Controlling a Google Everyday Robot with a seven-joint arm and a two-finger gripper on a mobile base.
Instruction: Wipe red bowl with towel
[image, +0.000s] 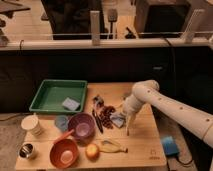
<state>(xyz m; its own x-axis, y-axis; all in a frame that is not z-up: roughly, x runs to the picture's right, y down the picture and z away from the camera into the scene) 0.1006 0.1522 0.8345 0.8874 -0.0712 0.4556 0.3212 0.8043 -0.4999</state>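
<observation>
The red bowl (63, 152) sits at the front left of the wooden table (145, 150), open side up. A crumpled pale blue-grey towel (117, 119) lies in the middle of the table, beside a dark red packet (103, 113). My gripper (128, 127) hangs from the white arm (165, 105) and points down at the table, just right of the towel and touching or nearly touching its edge. It stands open and nothing shows between its fingers. The red bowl is well to the gripper's left and nearer the front.
A purple bowl (81, 125) stands behind the red bowl, with a small blue cup (61, 122) and a white cup (32, 125) to its left. A metal cup (26, 151), an orange fruit (92, 151) and a banana (111, 145) line the front. A green tray (50, 95) holds a blue sponge (71, 104).
</observation>
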